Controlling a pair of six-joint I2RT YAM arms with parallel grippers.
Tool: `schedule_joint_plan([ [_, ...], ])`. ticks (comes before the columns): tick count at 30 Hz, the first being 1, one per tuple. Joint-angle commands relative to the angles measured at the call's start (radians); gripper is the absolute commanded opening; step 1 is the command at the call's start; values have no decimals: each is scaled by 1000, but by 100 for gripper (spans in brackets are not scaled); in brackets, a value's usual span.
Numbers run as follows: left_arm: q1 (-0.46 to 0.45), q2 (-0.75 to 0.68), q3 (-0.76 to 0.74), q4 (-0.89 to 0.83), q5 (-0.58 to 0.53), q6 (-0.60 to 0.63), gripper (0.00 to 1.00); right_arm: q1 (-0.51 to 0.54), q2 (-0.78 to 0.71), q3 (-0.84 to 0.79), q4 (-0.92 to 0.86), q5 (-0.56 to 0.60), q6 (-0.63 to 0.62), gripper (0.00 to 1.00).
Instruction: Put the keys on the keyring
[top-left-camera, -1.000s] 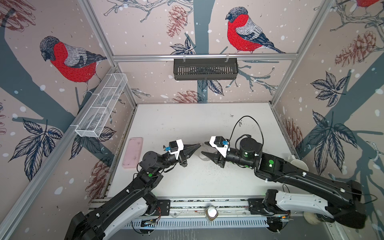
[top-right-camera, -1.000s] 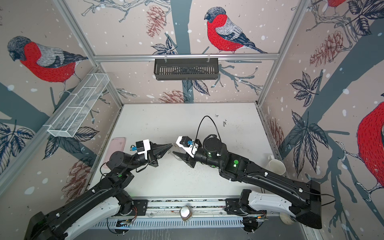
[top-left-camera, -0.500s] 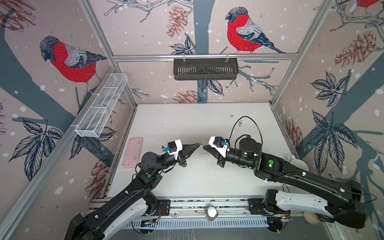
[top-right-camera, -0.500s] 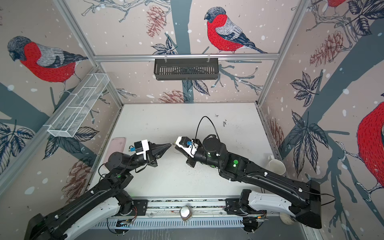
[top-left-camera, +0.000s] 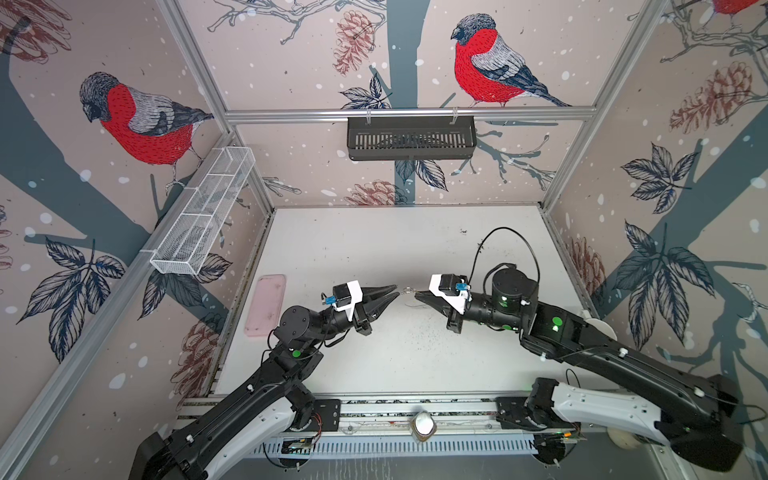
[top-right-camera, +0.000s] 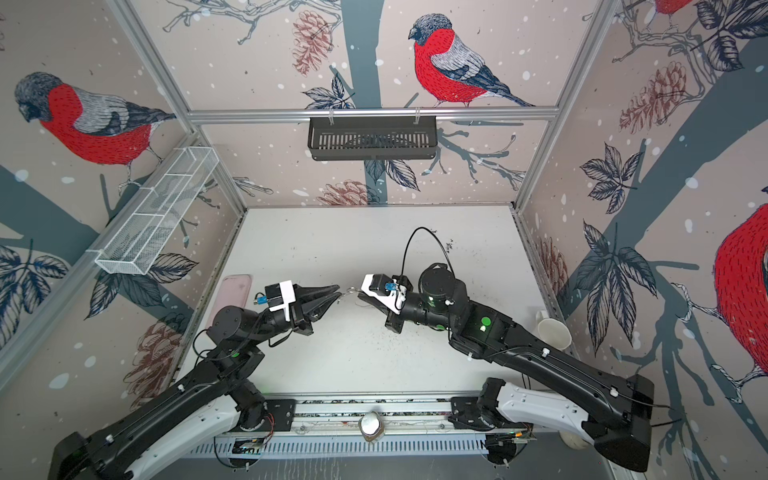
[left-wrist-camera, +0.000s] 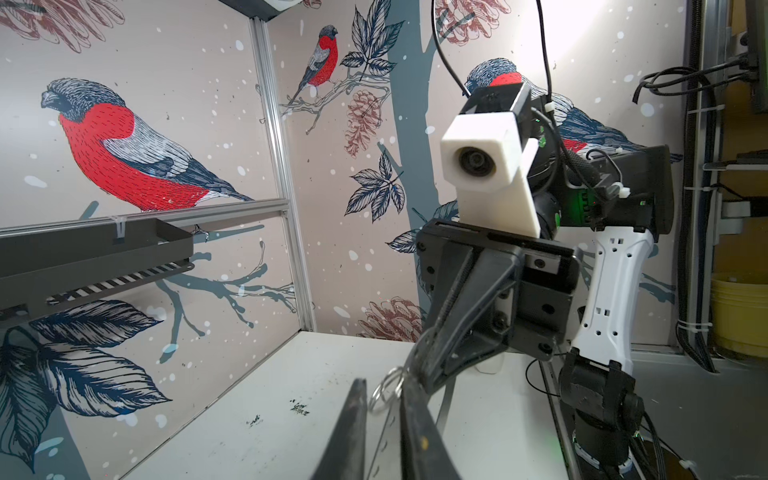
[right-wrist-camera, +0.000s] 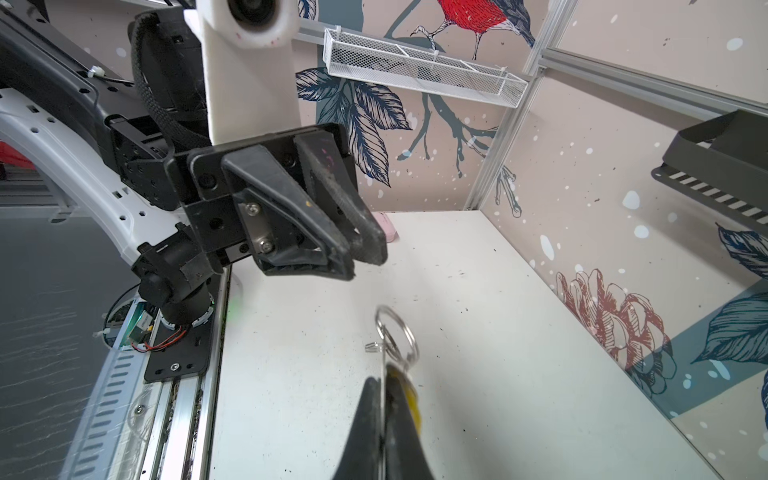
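Both grippers meet tip to tip above the middle of the white table (top-left-camera: 374, 249). My right gripper (top-left-camera: 417, 294) (right-wrist-camera: 382, 376) is shut on the key with the yellow tag (right-wrist-camera: 409, 401). A small silver split ring (right-wrist-camera: 395, 332) (top-left-camera: 408, 289) sticks out past its fingertips. My left gripper (top-left-camera: 395, 291) (left-wrist-camera: 383, 384) has its jaws a little apart and holds nothing. In the left wrist view the ring (left-wrist-camera: 384, 388) sits right at its tips; whether it touches them I cannot tell. The keyring is in view.
A pink tray (top-left-camera: 266, 305) lies at the table's left edge. A white mug (top-right-camera: 552, 332) stands at the right edge behind the right arm. A black basket (top-left-camera: 411, 137) hangs on the back wall and a white mesh basket (top-left-camera: 203, 220) on the left wall.
The right gripper has shut on the yellow-tagged key. The left jaws have parted slightly. The two sets of fingertips have drawn a little apart.
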Motion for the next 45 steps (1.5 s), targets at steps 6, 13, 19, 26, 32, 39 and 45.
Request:
schedule_joint_plan([
  [6, 2, -50, 0, -102, -30, 43, 23, -103, -4, 36, -43, -234, -27, 0],
  [13, 2, -85, 12, -256, -29, 94, 19, -144, 11, 81, -84, -323, -41, 0],
  [19, 2, -92, 16, -323, -43, 131, 21, -159, 31, 117, -121, -361, -53, 0],
  [26, 2, -63, 25, -335, -28, 149, 27, -168, 41, 131, -126, -388, -55, 0],
  [32, 2, -21, 41, -332, 4, 155, 27, -171, 52, 139, -128, -399, -59, 0],
  [39, 2, -15, 46, -327, 17, 157, 20, -174, 55, 136, -128, -399, -59, 0],
  [45, 2, -27, 44, -334, 22, 156, 10, -183, 51, 130, -124, -399, -54, 0],
])
